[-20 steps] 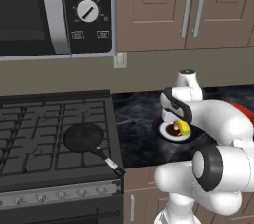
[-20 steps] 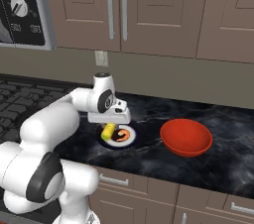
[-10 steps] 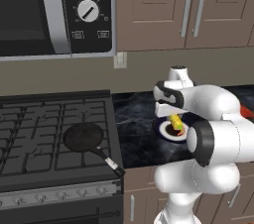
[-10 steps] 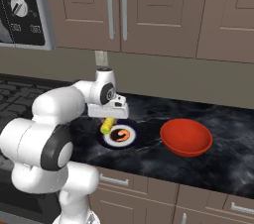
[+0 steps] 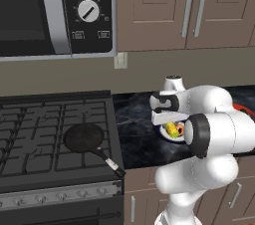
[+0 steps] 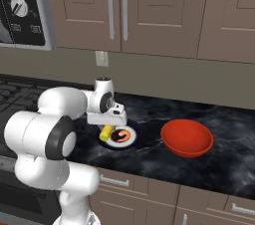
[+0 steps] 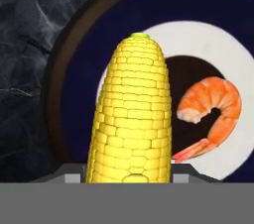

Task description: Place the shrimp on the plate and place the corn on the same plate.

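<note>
1. Hanging low over the plate [image 6: 130, 141], the end effector [image 6: 106, 128] was seen clenched on the corn [image 7: 131, 119].
2. The shrimp [image 7: 211, 114] was found lying on the plate's centre, beside the corn.
3. A red bowl [image 6: 187, 138] was seen on the tabletop [image 6: 224, 154] nearby.

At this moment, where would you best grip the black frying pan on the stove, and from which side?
Grip the black frying pan by its long straight handle, coming from above with the jaws across its width. The handle sticks out toward the stove's front right corner, narrow and clear of the grates, whereas the round body looks too wide for the gripper, which hangs over the navy-rimmed plate.
</note>
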